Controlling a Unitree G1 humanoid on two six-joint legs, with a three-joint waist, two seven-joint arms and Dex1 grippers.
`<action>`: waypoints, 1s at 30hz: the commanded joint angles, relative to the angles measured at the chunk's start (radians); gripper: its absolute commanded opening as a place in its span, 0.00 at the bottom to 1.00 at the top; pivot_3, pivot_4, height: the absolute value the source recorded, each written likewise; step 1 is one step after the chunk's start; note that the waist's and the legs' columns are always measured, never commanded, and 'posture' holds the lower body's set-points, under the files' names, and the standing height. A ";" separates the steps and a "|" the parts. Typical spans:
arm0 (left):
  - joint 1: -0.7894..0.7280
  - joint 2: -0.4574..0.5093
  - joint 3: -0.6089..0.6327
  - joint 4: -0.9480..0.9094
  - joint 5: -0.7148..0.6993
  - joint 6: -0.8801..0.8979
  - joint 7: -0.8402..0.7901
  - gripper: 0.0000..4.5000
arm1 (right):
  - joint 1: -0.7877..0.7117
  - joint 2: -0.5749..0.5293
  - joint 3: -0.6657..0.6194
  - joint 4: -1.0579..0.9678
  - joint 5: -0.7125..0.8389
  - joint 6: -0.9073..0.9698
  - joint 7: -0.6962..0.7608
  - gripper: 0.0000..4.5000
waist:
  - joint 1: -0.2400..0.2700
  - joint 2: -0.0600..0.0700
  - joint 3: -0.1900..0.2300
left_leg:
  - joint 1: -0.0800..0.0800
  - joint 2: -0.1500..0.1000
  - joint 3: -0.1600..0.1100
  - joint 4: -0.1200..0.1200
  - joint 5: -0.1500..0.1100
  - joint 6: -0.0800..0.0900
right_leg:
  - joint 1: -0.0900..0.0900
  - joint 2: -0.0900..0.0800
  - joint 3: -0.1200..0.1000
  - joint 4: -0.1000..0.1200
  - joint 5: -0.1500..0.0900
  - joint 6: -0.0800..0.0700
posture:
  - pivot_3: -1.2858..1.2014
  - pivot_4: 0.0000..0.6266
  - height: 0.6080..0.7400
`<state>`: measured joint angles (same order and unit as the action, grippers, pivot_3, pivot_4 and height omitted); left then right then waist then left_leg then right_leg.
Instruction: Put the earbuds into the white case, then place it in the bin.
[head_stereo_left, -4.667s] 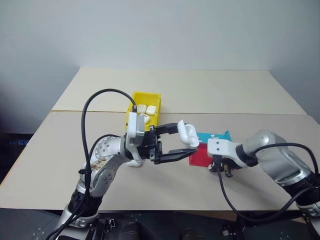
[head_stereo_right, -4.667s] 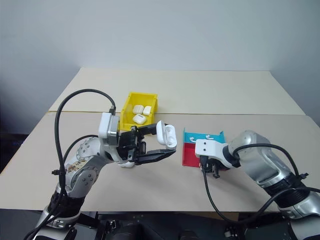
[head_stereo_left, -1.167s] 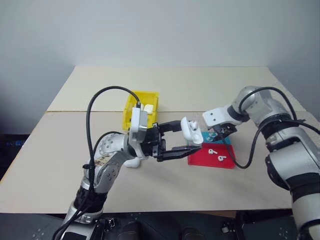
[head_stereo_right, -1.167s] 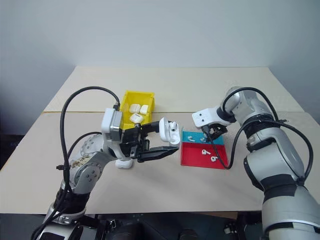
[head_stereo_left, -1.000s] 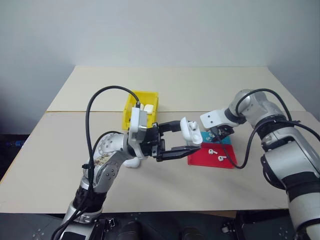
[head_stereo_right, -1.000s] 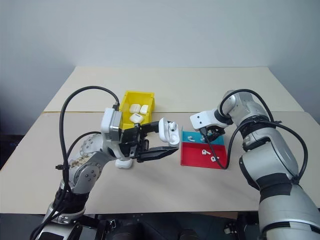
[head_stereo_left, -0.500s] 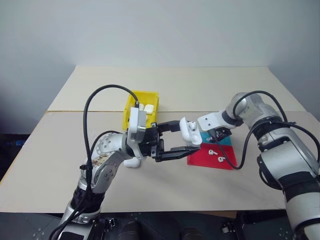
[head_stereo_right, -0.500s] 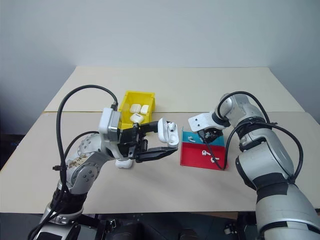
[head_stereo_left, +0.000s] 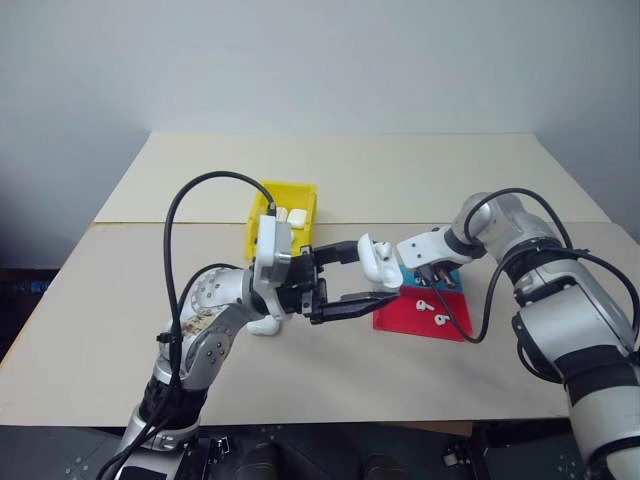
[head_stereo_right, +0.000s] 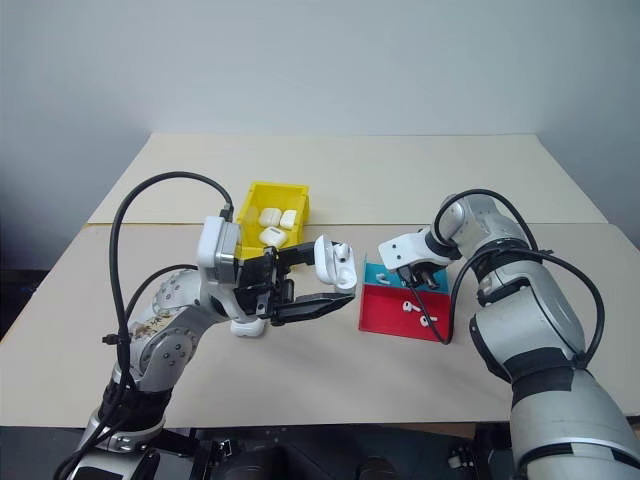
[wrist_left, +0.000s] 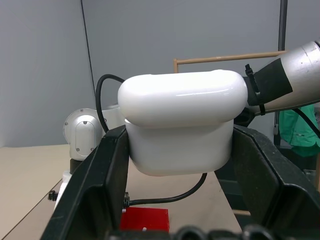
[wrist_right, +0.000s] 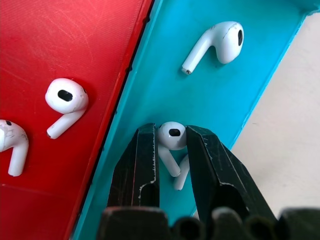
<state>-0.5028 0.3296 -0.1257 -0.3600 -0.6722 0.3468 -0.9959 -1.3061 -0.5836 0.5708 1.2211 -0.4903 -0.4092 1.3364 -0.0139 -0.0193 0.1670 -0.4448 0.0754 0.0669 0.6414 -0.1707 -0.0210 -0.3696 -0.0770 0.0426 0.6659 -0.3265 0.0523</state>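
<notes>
My left gripper (head_stereo_left: 372, 276) is shut on the white case (head_stereo_left: 376, 262), holding it in the air above the table with its lid flipped open. In the left wrist view the case (wrist_left: 181, 125) sits between the two black fingers. My right gripper (head_stereo_right: 415, 272) points down into the teal tray (head_stereo_right: 385, 274). In the right wrist view it (wrist_right: 171, 131) is shut on one earbud (wrist_right: 173, 139). Another earbud (wrist_right: 219, 42) lies farther along the teal tray. Two earbuds (wrist_right: 65, 97) rest on the red tray (wrist_right: 75, 45). The yellow bin (head_stereo_left: 285, 187) stands behind my left arm.
Several white cases (head_stereo_right: 273, 225) lie in the yellow bin. One more white case (head_stereo_left: 265, 325) rests on the table under my left forearm. The red tray (head_stereo_right: 385, 315) adjoins the teal one on its near side. Black cables loop from both wrists.
Since the earliest frames my right gripper has gone from the red tray's near edge to the teal tray, and in the last second it hardly shifted. The left gripper and case have kept still.
</notes>
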 joint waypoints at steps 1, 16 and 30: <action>-0.008 0.004 0.018 -0.038 -0.025 -0.004 0.000 0.62 | 0.004 -0.001 -0.020 -0.004 -0.001 0.001 -0.004 0.14 | 0.000 0.000 0.000 | 0.000 0.000 0.000 0.000 0.000 0.000 | 0.000 0.000 0.000 0.000 0.000 0.000 | 0.52 0.24 1.00; -0.056 0.014 0.023 0.024 -0.044 0.000 -0.044 0.62 | -0.031 -0.083 -0.321 -0.343 0.353 0.580 0.278 0.14 | 0.003 0.001 0.000 | 0.000 0.000 0.000 0.000 -0.003 0.005 | 0.000 0.000 -0.001 0.001 0.000 0.000 | 0.52 0.24 1.00; -0.095 0.009 0.032 0.079 -0.047 0.002 -0.073 0.62 | 0.517 -0.142 -1.001 -1.427 1.156 1.621 -0.036 0.14 | 0.020 0.001 0.000 | 0.000 0.000 -0.001 0.001 -0.005 0.008 | 0.002 0.000 -0.001 0.000 0.000 0.000 | 0.52 0.24 1.00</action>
<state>-0.5736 0.3447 -0.1006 -0.2738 -0.7077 0.3522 -1.0600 -0.7790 -0.7446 -0.3566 -0.1082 0.5669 1.1460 1.3563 0.0057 -0.0184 0.1672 -0.4444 0.0751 0.0657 0.6424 -0.1756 -0.0127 -0.3676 -0.0768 0.0422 0.6666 -0.3263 0.0524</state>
